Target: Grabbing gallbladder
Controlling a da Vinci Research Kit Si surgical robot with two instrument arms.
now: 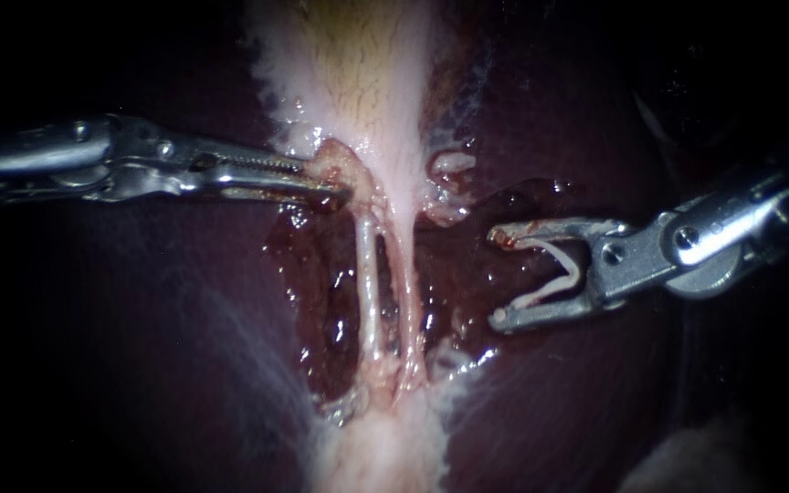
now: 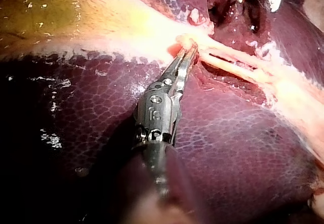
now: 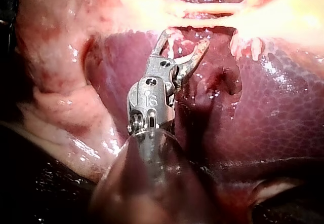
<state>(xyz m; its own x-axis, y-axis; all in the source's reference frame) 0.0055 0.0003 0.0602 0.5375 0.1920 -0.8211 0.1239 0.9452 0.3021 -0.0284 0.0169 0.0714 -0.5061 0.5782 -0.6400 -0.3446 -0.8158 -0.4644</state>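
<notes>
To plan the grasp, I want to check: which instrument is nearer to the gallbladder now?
Left. The left instrument touches the narrow end of the gallbladder, just above the tubes. The right instrument, holding a white clip, is apart from it, over the liver beside the tubes.

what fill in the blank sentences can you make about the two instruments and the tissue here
1. The left instrument is shut on the narrow end of the ____.
2. The right instrument carries a white ____ and stands apart from the tubes.
3. The two pale tubes lie between the two instruments, over the dark red ____.

Missing words: gallbladder; clip; liver.
</notes>
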